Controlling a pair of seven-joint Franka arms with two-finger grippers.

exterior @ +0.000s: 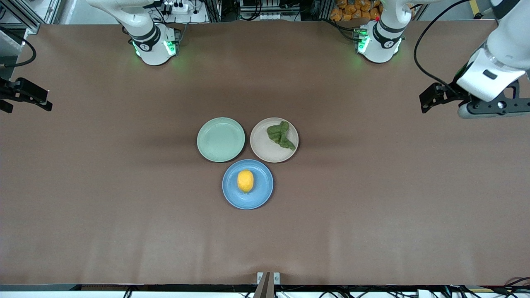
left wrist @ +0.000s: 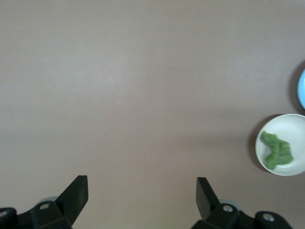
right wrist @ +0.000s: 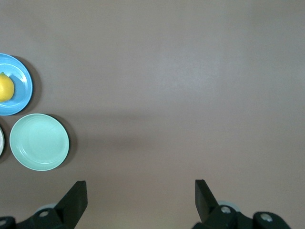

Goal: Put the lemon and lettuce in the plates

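The lemon (exterior: 245, 181) lies on the blue plate (exterior: 261, 194), the plate nearest the front camera. The lettuce (exterior: 280, 135) lies on the beige-pink plate (exterior: 265, 151), toward the left arm's end. My left gripper (exterior: 427, 101) is open and empty, over bare table at the left arm's end; its wrist view shows the open gripper (left wrist: 141, 183), the lettuce (left wrist: 276, 150) and the beige-pink plate (left wrist: 293, 131). My right gripper (exterior: 29, 103) is open and empty over the right arm's end; its wrist view shows the open gripper (right wrist: 140, 186), the lemon (right wrist: 5, 88) and the blue plate (right wrist: 19, 90).
An empty pale green plate (exterior: 220, 139) sits beside the beige-pink plate, toward the right arm's end; it also shows in the right wrist view (right wrist: 39, 141). The three plates cluster at the middle of the brown table (exterior: 372, 198).
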